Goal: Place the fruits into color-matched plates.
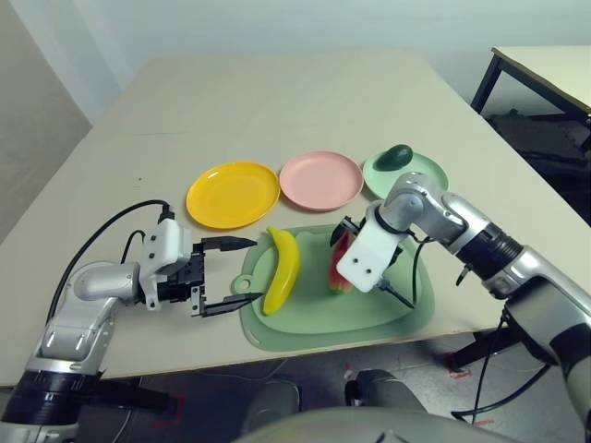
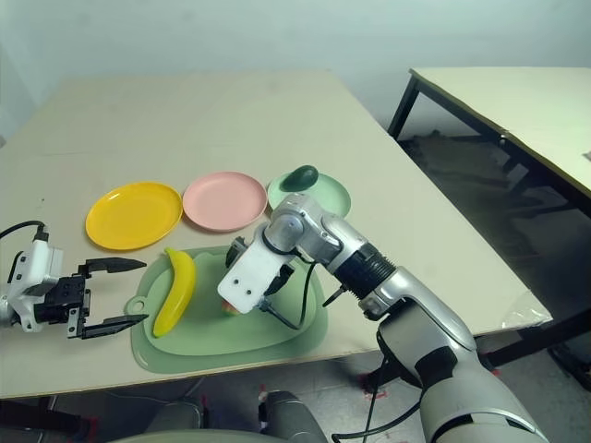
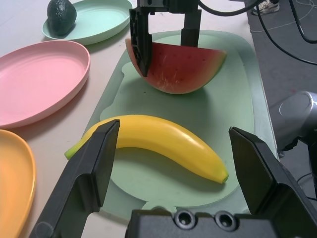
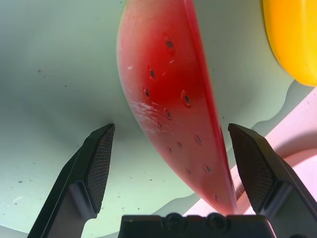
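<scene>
1. Right gripper: fingers spread, straddling the watermelon wedge on the mat, not clamped.
2. Left gripper: fingers spread; banana just beyond its fingertips.

The banana is plain yellow with a greenish tip; the watermelon is red, speckled with dark seeds, pale at its edge; the avocado is dark green. The plates are yellow-orange, pink and mint green. The mat is pale green, the fingers black, the table beige
</scene>
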Action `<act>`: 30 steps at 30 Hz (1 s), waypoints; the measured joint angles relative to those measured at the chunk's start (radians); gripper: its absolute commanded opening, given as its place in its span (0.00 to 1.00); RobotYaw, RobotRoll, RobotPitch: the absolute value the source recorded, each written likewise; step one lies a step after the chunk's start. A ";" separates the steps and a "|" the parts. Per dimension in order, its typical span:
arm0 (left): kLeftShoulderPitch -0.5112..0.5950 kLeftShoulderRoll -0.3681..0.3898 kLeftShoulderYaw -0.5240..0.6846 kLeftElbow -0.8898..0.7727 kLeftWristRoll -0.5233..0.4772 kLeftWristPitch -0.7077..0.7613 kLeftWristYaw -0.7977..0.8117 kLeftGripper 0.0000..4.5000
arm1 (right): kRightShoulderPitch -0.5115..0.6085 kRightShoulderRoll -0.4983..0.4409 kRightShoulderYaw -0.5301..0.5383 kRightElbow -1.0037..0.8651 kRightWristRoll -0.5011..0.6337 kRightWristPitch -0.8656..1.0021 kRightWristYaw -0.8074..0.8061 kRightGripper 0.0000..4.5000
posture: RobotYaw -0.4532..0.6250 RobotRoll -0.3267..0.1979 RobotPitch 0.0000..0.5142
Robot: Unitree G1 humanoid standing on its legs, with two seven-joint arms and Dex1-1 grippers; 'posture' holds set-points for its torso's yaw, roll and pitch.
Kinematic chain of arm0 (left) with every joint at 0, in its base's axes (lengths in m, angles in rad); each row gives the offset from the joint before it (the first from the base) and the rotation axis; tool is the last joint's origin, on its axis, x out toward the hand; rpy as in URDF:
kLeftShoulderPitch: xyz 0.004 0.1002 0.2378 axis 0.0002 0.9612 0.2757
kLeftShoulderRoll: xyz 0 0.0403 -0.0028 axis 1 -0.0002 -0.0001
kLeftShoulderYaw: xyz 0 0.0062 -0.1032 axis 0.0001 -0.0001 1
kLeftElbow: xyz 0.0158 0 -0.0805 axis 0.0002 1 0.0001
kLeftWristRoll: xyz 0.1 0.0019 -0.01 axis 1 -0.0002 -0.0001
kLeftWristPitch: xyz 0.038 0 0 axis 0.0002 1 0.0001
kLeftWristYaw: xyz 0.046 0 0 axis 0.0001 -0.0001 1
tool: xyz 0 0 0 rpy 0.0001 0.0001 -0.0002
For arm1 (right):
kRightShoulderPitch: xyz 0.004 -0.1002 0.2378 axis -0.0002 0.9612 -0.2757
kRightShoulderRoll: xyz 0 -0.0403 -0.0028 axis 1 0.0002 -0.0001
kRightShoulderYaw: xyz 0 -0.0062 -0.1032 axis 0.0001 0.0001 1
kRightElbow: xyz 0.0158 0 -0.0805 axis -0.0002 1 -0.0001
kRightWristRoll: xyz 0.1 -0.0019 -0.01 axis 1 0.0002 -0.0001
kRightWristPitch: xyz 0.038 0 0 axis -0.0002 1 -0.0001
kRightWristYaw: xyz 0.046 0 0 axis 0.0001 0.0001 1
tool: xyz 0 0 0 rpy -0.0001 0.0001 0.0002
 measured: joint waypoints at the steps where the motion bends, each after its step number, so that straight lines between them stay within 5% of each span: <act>1: 0.002 0.000 0.000 0.000 0.000 0.000 0.002 1.00 | 0.002 0.001 0.000 0.000 -0.003 0.006 -0.003 0.93 | 0.51 0.62 0.01; 8: 0.003 0.000 0.000 -0.002 0.003 -0.001 0.009 1.00 | 0.025 -0.001 -0.001 -0.012 -0.004 0.044 0.011 0.47 | 0.50 0.62 0.00; 20: -0.016 -0.007 -0.002 0.001 0.021 -0.004 0.012 1.00 | 0.019 -0.021 -0.012 -0.074 0.088 0.171 0.120 0.47 | 0.50 0.62 0.00; 25: -0.022 -0.037 0.006 0.000 -0.002 0.003 0.044 1.00 | -0.129 0.020 -0.087 0.008 0.149 0.238 0.121 0.47 | 0.50 0.62 0.00; 30: -0.028 -0.042 0.024 -0.004 -0.006 0.051 0.108 1.00 | -0.306 0.125 -0.139 0.299 0.131 0.211 -0.061 0.47 | 0.51 0.62 0.00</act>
